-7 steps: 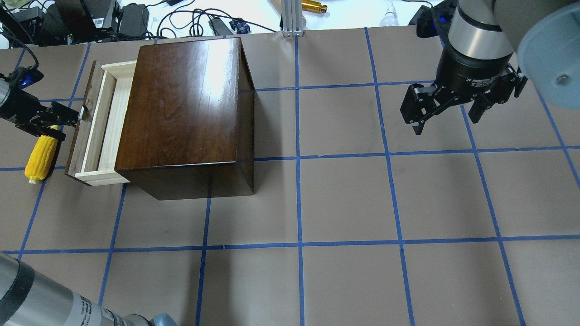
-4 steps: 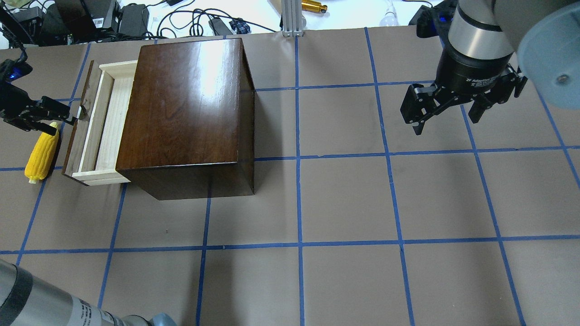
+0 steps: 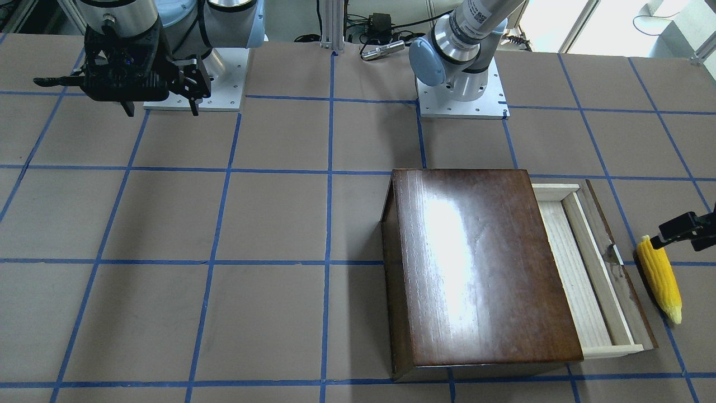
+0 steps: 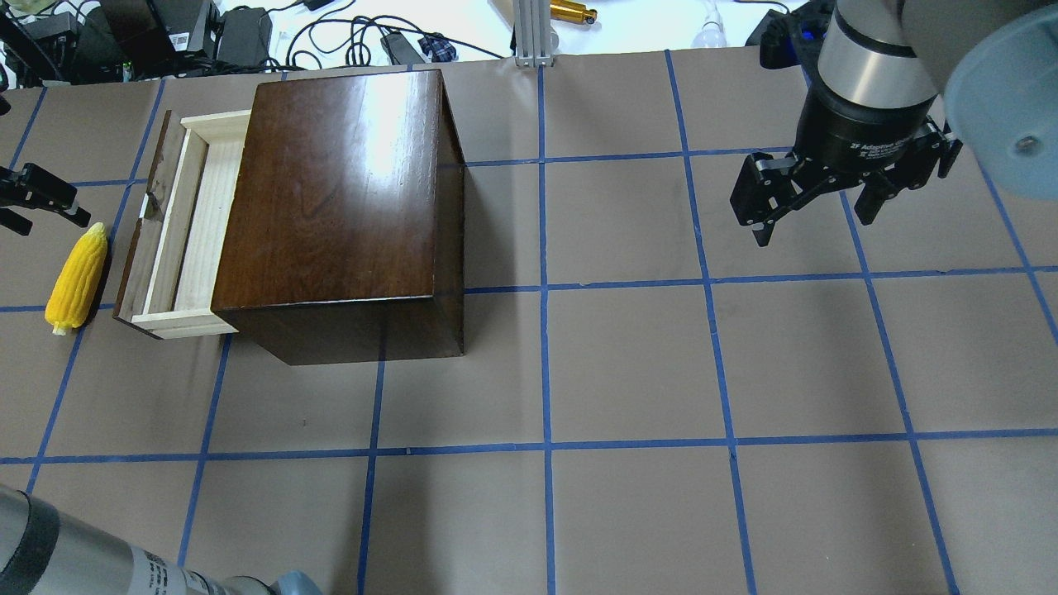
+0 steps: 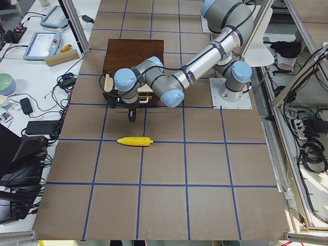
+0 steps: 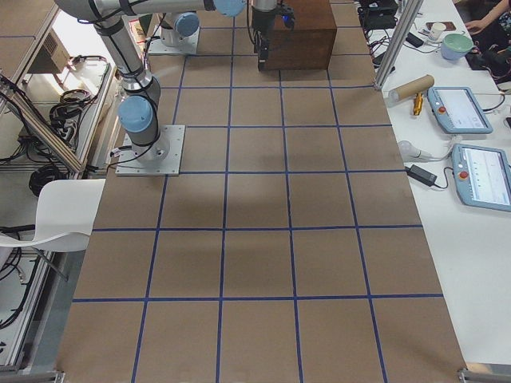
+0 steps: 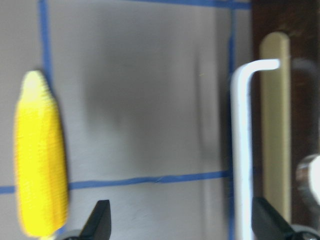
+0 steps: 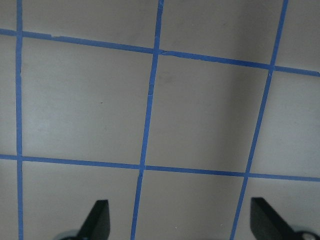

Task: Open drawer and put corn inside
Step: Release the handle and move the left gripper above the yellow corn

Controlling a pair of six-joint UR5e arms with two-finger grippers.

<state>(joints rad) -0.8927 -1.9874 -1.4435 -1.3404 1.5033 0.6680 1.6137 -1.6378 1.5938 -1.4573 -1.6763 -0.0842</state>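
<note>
Evidently the left gripper (image 4: pixel 41 202) has let go of the pull (image 4: pixel 151 207). Half a second ago its fingers were on that pull; now it sits at the far left edge of the overhead view, apart from the drawer front and empty.

Next to the right, the corn (image 4: pixel 77 277) lies flat on the table just beside the drawer (image 4: pixel 178 223), not touching it and unmoved. The drawer stands part-way out of the box (image 4: pixel 339 215), slightly further than it was a second ago. At upper right, the right gripper (image 4: pixel 814 219) hangs with fingers spread over bare table, well apart from everything.

Judgement: the opening step looks finished. The pale tray appears wide enough to take the cob, so picking up the corn is next.

View comparison: the overhead view crops most of the left gripper. The left wrist view supplies what is missing: both fingertips (image 7: pixel 102 220) wide apart with nothing between them, the corn (image 7: pixel 41 160) at frame left and the dark drawer front at frame right. The front-facing and overhead views show the drawer floor (image 3: pixel 576 280), which is bare.
</note>
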